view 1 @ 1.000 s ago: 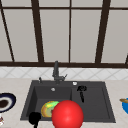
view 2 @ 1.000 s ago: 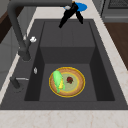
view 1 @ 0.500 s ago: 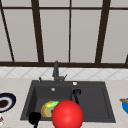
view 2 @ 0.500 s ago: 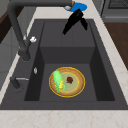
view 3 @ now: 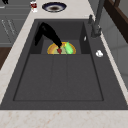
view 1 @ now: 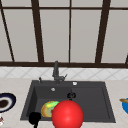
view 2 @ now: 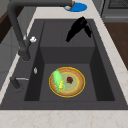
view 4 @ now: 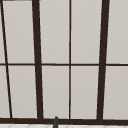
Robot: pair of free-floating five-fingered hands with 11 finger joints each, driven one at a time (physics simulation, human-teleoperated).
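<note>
Here, hand (view 2: 77, 28) above sink's (view 2: 105, 50) open half.

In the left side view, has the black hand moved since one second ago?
Yes. The hand moved away from the blue plate, toward the yellow plate in the sink.

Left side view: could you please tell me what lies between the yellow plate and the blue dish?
In the left side view, the sink's bare raised shelf lies between the yellow plate and the blue dish, with a black hand over it.
</note>
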